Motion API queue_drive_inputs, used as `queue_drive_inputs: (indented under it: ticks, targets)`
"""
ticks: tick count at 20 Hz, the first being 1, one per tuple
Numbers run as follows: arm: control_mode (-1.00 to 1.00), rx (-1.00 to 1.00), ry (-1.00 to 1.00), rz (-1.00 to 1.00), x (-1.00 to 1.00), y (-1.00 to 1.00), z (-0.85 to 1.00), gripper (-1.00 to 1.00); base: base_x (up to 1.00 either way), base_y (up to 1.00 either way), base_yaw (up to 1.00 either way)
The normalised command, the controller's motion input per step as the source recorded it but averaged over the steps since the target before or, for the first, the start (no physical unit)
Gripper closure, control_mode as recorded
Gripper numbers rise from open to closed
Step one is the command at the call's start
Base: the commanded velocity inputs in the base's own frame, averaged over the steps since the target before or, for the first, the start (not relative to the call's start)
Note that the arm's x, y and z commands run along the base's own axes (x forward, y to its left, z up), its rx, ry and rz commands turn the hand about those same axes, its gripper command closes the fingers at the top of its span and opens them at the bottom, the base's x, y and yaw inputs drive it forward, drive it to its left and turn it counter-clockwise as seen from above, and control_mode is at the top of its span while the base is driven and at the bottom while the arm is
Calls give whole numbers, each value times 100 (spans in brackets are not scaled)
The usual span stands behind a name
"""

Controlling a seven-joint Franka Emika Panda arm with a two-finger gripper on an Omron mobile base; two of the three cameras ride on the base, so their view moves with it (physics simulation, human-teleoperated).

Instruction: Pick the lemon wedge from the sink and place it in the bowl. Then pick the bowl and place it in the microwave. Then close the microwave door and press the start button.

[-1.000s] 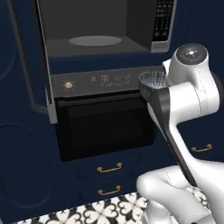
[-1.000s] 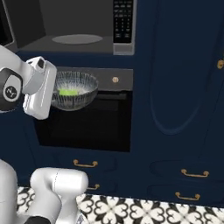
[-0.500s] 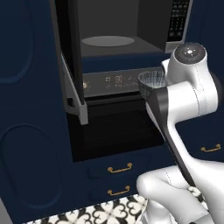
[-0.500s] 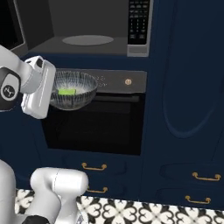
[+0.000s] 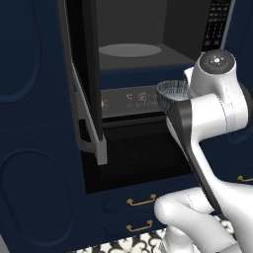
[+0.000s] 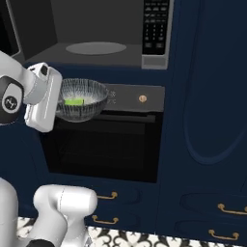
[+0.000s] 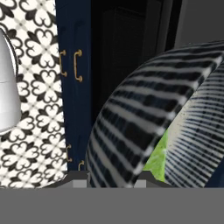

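The base has driven closer since a second ago, so the microwave [image 5: 133, 49] and the oven [image 6: 103, 144] below it loom larger in both base views; the arm keeps the bowl [image 6: 79, 99] at the same place before it. The gripper [image 6: 58, 99] grasps the bowl by its near rim, jaws clenched on the wall, seen best in the right base view; the bowl hangs level in the air in front of the oven's control strip [image 5: 131, 101], below the microwave's cavity floor. The wedge [image 6: 74, 102] lies inside the bowl, against the side next to the gripper; in the hand view it shows as a green patch [image 7: 156, 159] behind the striped wall [image 7: 127, 131]. The door [image 5: 86, 84] stands swung wide open to the left, edge-on in the left base view. The round turntable [image 6: 95, 48] sits bare on the cavity floor; the keypad [image 6: 156, 26] is at the cavity's right. Drawers with brass handles [image 5: 141, 201] lie under the oven, above a patterned floor [image 7: 33, 87].
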Motion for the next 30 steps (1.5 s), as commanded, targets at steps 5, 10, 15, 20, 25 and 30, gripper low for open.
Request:
queue_drive_inputs:
  ticks: [5, 10, 15, 20, 25, 30]
  targets:
    - [100, 0, 0, 0, 0, 0, 0, 100, 18, 0, 3]
    - [-100, 0, -13, 0, 0, 0, 19, 100, 0, 0, 0]
    - [-100, -8, -37, 3, 41, 0, 90, 100, 0, 0, 0]
    - [-100, -7, -27, 7, 100, 0, 82, 100, 0, 0, 0]
    - [-100, 0, -3, 7, 100, 2, 13, 100, 0, 0, 0]
    - [-100, 0, 2, 7, 100, 3, 1, 100, 0, 0, 0]
